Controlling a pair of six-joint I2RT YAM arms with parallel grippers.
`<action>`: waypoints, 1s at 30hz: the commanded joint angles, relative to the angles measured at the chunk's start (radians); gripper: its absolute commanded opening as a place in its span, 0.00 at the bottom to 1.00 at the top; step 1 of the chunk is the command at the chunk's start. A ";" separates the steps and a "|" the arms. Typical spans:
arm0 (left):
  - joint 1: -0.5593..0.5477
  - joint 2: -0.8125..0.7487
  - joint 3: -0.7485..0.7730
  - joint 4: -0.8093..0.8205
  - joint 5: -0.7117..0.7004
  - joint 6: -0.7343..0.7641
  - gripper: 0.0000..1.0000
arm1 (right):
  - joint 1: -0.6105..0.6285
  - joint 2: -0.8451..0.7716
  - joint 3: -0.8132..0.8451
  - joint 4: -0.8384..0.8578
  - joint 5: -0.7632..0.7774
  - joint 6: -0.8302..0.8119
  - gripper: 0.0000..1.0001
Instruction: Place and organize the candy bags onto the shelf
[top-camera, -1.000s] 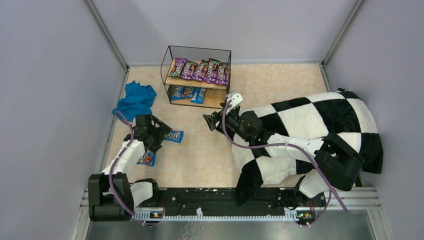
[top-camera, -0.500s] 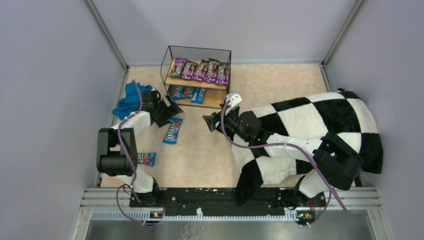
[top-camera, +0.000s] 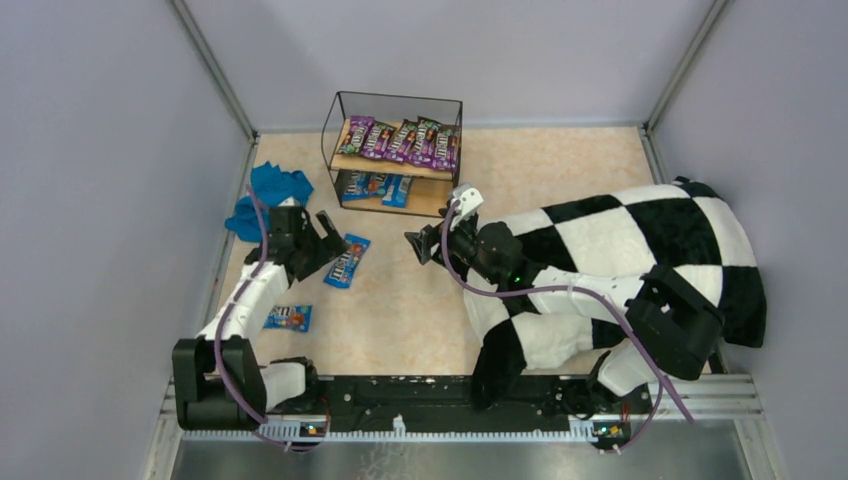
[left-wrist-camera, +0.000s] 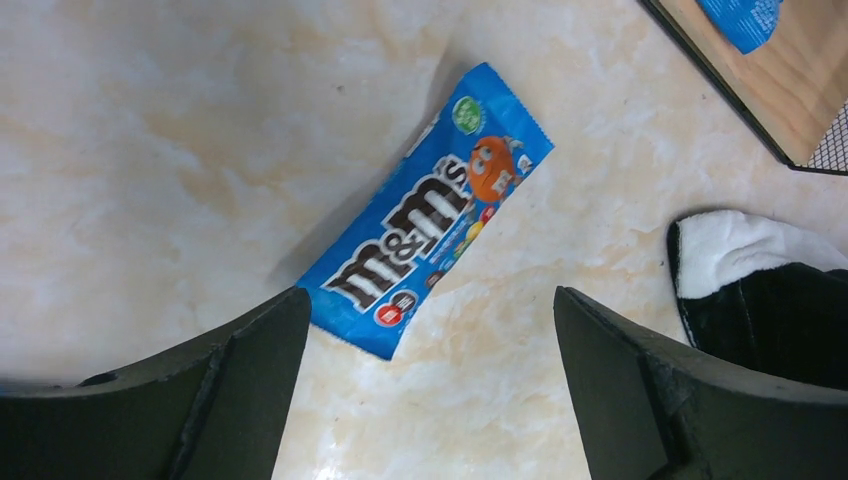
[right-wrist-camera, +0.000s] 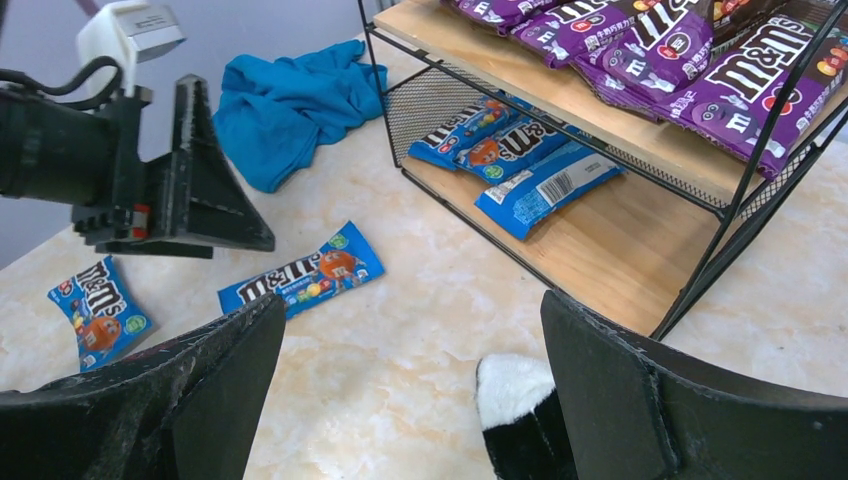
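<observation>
The shelf (top-camera: 340, 125) stands at the back, with purple candy bags (top-camera: 400, 140) on its top board and blue ones (top-camera: 375, 186) on its lower board. A blue candy bag (top-camera: 346, 260) lies on the table, and another (top-camera: 289, 318) lies nearer the left arm's base. My left gripper (top-camera: 332, 245) is open and empty, just left of the first bag; in the left wrist view the bag (left-wrist-camera: 430, 210) lies ahead of the open gripper (left-wrist-camera: 430, 335). My right gripper (top-camera: 418, 243) is open and empty in front of the shelf (right-wrist-camera: 640, 215).
A teal cloth (top-camera: 268, 198) lies left of the shelf. The checkered pillow (top-camera: 640, 250) lies beneath my right arm, and its corner (right-wrist-camera: 520, 400) shows between the right fingers. Walls close in the table on three sides.
My left arm swung out toward the shelf, then drew back beside the blue bag. That bag has turned from lying crosswise to pointing toward the shelf. The right arm has not moved.
</observation>
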 joint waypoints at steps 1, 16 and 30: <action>0.102 -0.065 -0.063 -0.059 0.118 -0.027 0.95 | -0.008 0.017 0.052 0.025 -0.017 0.007 0.99; 0.251 -0.181 -0.390 0.296 0.337 -0.419 0.55 | -0.007 0.014 0.046 0.029 -0.018 0.011 0.99; 0.253 -0.128 -0.410 0.283 0.329 -0.408 0.46 | -0.008 0.021 0.050 0.030 -0.026 0.013 0.99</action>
